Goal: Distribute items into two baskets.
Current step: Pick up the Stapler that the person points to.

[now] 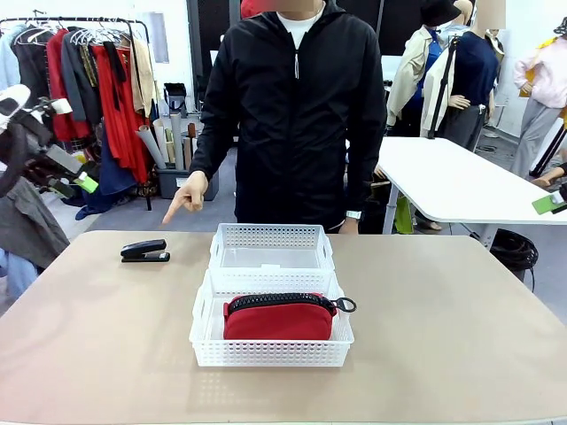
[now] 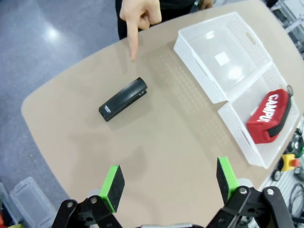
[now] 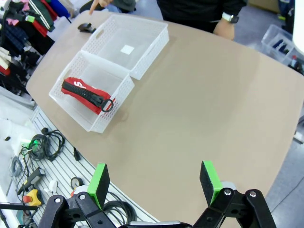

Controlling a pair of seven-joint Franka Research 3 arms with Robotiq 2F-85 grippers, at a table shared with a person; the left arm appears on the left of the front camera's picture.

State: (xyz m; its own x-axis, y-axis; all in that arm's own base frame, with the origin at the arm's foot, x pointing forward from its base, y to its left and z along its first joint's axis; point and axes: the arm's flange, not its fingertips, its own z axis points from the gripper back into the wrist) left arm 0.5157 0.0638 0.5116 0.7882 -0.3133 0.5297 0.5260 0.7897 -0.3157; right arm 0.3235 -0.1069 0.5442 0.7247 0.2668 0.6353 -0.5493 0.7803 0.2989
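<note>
Left gripper [image 2: 169,178] and right gripper [image 3: 154,180] hang spread wide over open table [image 1: 443,336], stapler [image 2: 123,99] lying free near the far-left edge, red pouch [image 1: 278,317] inside the near basket [image 1: 266,352], far basket [image 1: 270,235] touching it.

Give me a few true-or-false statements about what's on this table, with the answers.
1. The red pouch lies in the near basket. True.
2. The stapler sits in the far basket. False: it lies on the table, to the robot's left of the baskets.
3. The person's hand points down toward the stapler. True.
4. The left gripper grips the stapler. False: it hangs open above the table, holding nothing.
5. The right gripper is shut. False: its jaws stand wide open.
</note>
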